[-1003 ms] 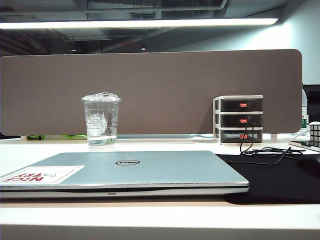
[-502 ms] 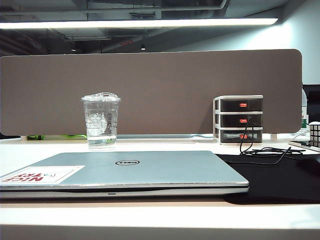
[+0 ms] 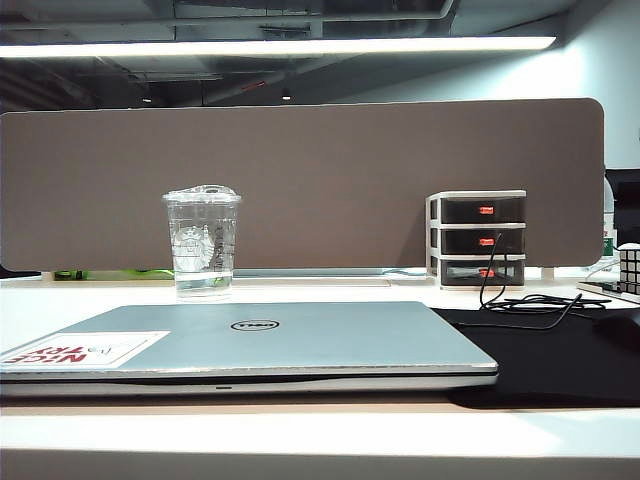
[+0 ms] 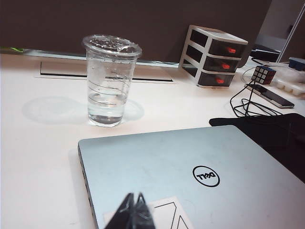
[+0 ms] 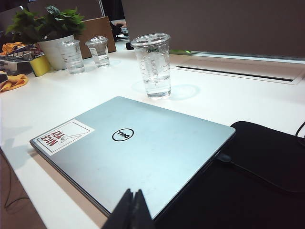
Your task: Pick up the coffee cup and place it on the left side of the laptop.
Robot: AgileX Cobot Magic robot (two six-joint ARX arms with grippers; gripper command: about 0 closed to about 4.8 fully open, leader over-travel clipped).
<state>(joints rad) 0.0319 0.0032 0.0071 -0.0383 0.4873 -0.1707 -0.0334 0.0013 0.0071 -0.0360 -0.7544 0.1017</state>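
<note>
Exterior view shows the coffee cup (image 3: 203, 242) upright behind the laptop (image 3: 250, 345), untouched, so the reach has yet to begin; left gripper (image 4: 131, 213) and right gripper (image 5: 131, 210) hover clenched over the laptop's near edge, needing to open first

A bright ceiling strip light (image 3: 280, 46) glares overhead, the white desk (image 3: 300, 435) washes out, and all views stay sharp.
</note>
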